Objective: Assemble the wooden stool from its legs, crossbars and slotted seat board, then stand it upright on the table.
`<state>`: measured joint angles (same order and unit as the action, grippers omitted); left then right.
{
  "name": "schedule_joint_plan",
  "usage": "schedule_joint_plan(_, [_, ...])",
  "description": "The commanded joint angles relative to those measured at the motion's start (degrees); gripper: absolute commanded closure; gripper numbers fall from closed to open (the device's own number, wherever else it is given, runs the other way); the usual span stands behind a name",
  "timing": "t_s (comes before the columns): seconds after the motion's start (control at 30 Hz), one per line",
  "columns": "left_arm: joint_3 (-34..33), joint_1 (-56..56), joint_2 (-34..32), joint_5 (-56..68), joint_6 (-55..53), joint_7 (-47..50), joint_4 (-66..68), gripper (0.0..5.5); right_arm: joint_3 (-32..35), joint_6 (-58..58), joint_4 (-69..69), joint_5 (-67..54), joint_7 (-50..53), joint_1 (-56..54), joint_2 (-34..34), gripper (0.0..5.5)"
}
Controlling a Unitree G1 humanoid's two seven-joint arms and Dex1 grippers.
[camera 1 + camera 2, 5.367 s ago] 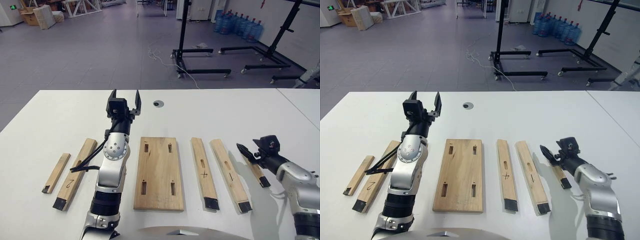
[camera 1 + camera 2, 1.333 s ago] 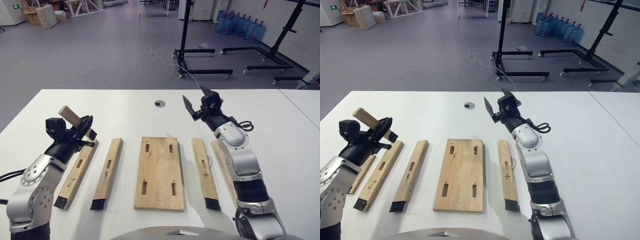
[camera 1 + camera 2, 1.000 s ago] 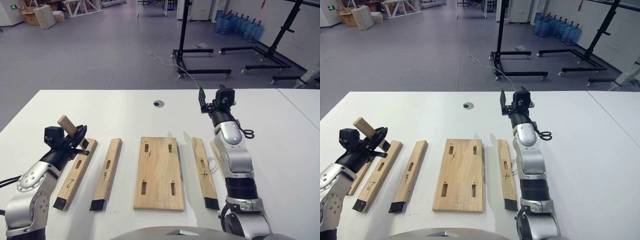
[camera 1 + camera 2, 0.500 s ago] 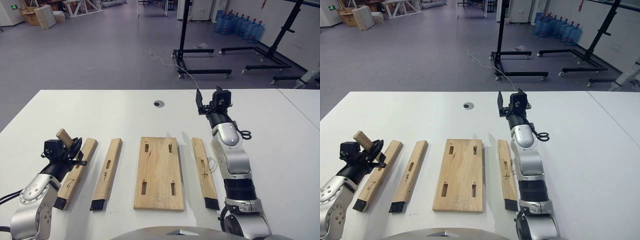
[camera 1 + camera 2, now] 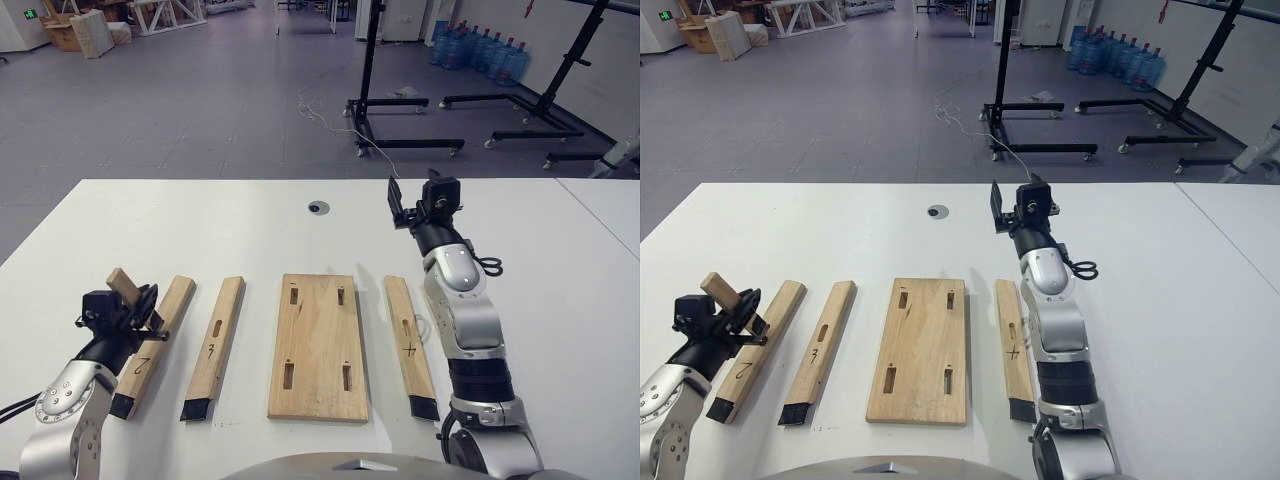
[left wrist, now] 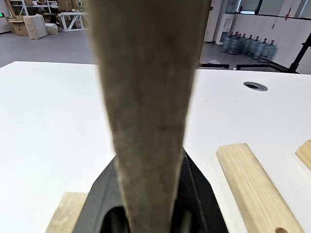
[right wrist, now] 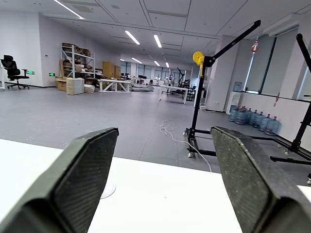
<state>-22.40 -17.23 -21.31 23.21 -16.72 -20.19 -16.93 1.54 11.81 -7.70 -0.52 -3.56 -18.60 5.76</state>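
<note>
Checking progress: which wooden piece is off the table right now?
The short crossbar, clamped tilted in the left gripper; the seat board and legs lie flat.

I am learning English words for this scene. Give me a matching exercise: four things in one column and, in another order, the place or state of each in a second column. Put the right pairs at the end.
Things
1. seat board
2. crossbar
3. right tool
4. hole

Places or states
a. gripped by the left tool
b. open and empty, raised above the table
c. lying flat in the middle
d. in the table top, beyond the board

Pairs: 1-c, 2-a, 3-b, 4-d
</note>
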Motion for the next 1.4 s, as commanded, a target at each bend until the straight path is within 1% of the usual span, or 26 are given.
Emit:
schedule_joint_plan(0.03, [0.39,0.91,-1.13,-1.08,0.54,-0.84,1.51,5.11,-0.91,0.83,-0.93,-0.65,-0.91,0.39,-0.39,2.0])
schedule_joint_plan(0.5, [1.27,0.1,0.67,-1.98,1.68,-1.37,3.03,5.11,-0.56,1.35,-1.08,-1.14,-1.79,0.12,0.32,2.0])
schedule_joint_plan(0.83, [1.25,-0.12,0.8,-3.45,2.63,-0.14,3.32,5.11,-0.77,1.32,-1.63,-1.1,-1.77,0.29,0.11,2.0])
schedule_joint_plan(1.2, [1.51,-1.17,0.64,-3.12,2.62,-1.07,5.11,5.11,1.75,2.14,-1.76,-2.35,-0.02,-1.49,-0.2,2.0])
schedule_joint_plan(1.4, [1.0,0.25,0.62,-2.12,2.53,-0.69,3.7,5.11,1.13,1.93,-1.99,-1.76,0.11,-0.83,-0.4,2.0])
